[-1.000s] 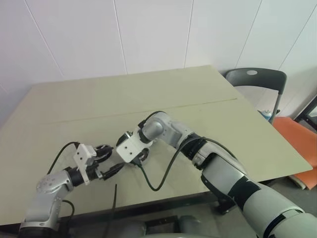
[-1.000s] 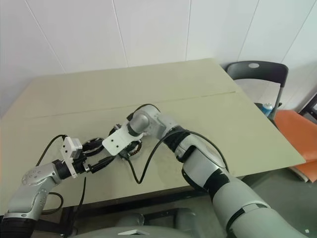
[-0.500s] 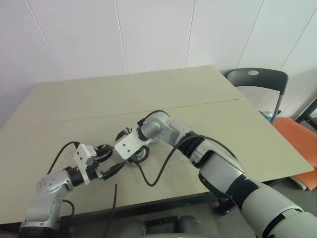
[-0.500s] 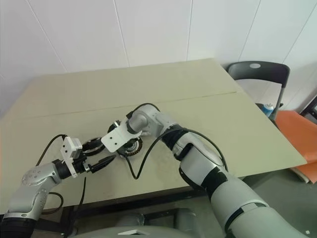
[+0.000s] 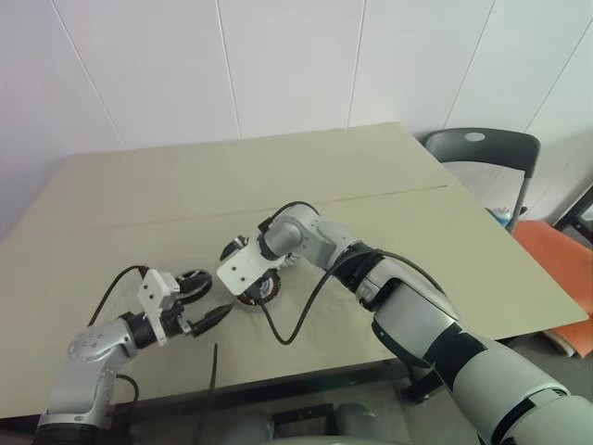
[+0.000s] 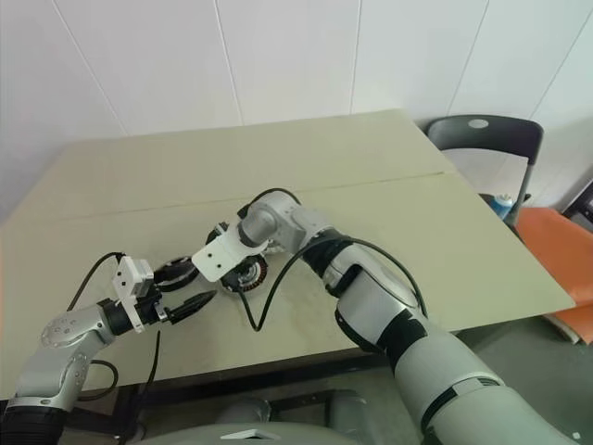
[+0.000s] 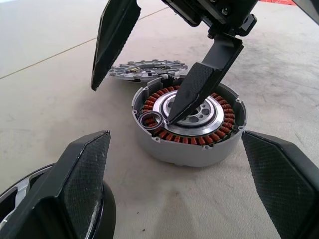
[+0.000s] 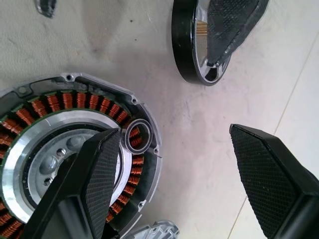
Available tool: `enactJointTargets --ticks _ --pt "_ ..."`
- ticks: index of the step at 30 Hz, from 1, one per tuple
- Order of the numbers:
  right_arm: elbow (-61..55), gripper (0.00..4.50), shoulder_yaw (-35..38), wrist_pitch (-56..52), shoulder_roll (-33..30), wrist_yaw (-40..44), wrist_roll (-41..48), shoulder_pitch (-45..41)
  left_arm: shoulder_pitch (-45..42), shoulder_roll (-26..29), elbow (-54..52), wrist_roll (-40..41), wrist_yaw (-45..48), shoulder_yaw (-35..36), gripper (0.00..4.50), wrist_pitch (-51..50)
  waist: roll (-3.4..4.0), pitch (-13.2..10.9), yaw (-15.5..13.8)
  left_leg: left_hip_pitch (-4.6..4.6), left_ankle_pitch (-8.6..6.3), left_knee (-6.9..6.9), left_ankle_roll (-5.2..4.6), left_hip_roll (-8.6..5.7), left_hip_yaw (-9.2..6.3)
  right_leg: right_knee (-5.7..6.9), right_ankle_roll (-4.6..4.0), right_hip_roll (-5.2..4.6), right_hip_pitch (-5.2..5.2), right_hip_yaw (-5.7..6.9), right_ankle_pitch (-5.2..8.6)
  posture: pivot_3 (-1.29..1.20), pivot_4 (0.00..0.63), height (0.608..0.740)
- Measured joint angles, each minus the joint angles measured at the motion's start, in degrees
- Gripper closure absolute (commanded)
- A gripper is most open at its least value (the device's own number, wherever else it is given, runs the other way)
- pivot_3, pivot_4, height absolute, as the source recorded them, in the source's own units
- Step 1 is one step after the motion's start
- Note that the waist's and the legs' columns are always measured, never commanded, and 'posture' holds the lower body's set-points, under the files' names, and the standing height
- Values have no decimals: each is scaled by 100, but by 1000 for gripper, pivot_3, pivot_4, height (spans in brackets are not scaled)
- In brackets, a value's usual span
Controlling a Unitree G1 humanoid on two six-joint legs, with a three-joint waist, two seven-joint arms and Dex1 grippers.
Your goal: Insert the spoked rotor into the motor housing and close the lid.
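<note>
The right hand (image 7: 144,89) reaches steeply down with fingers spread, one fingertip inside the motor housing (image 7: 189,124) on the table (image 5: 371,185). The left hand (image 5: 206,311) lies low, open, beside the spoked rotor (image 8: 197,47).

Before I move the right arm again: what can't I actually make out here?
- Spoked rotor: spokes and hub hidden by the left gripper's finger in the right wrist view; cut off by the edge in the left wrist view.
- Lid: near edge hidden behind the motor housing.
- Whether the right gripper's fingertip touches the housing's centre: unclear.
</note>
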State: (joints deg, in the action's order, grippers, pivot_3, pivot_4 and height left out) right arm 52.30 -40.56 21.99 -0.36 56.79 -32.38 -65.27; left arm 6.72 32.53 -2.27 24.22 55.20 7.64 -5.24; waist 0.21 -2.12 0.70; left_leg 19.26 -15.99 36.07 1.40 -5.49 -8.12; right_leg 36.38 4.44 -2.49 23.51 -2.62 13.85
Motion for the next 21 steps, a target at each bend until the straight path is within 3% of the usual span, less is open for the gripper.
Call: enactJointTargets --ticks 3,11,12,21 --pt "-27 1429 -7 -42 -1 69 -2 16 0 0 3 -1 0 0 0 13 -1 0 -3 0 0 1 0 -1 0 -1 0 -1 -3 0 0 0 0 740" --pt "-34 4292 -16 -113 -22 222 -4 225 1 -1 6 -3 -4 -3 0 59 0 1 36 -18 0 -2 0 4 0 3 0 3 -12 0 1 0 0 740" --pt "-38 4476 -19 -117 -22 225 -4 257 1 -2 5 -3 -5 -7 0 60 0 1 44 -23 0 -2 0 5 0 3 1 4 -17 0 3 0 0 740" --pt "-158 4476 -9 -209 -63 208 -9 376 0 -9 4 -3 -25 -14 0 56 3 -1 42 -71 -1 -5 1 10 1 2 14 6 -42 -2 18 0 0 740"
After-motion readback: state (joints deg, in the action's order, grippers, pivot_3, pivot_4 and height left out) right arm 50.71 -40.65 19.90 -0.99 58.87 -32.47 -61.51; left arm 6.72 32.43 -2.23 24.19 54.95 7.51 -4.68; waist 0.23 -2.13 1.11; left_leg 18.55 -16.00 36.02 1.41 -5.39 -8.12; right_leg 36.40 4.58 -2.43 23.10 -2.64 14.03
